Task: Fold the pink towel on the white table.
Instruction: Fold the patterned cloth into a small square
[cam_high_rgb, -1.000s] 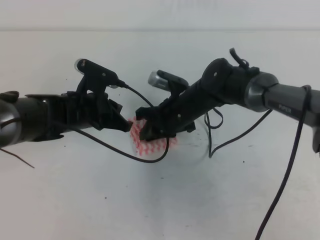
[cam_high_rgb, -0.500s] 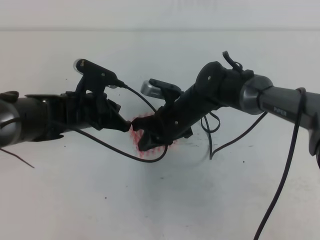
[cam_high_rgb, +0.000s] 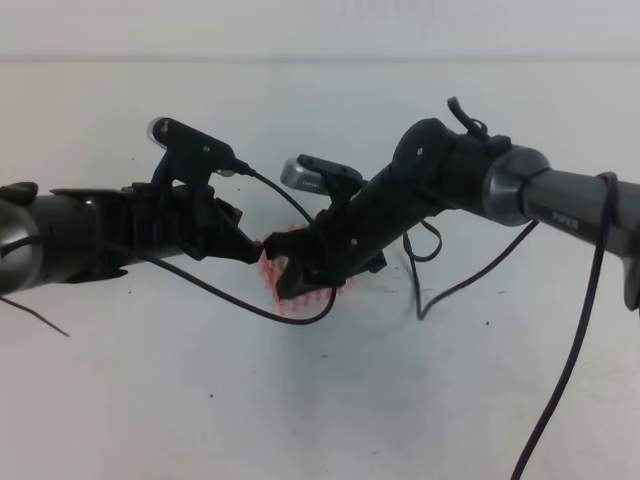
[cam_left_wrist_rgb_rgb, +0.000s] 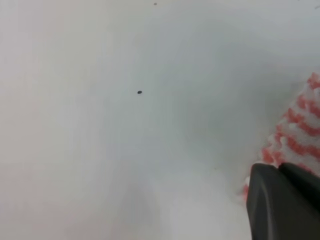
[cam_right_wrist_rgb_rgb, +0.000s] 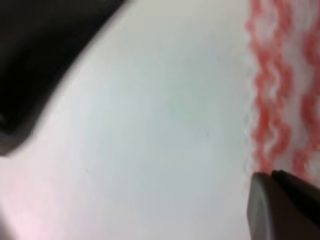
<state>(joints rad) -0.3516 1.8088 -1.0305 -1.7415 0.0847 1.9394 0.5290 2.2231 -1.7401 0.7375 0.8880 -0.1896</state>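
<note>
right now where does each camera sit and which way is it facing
Exterior high: above the front, looking down on the white table, both arms, the left gripper and right gripper meeting at the pink towel.
Left wrist: on the left arm, facing down at table; one dark finger over the towel's edge.
Right wrist: close and blurred, towel edge and one finger.
All three show the towel.

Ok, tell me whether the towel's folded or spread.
Cannot tell: both arms hide most of the pink towel; only small striped patches show on the white table.
</note>
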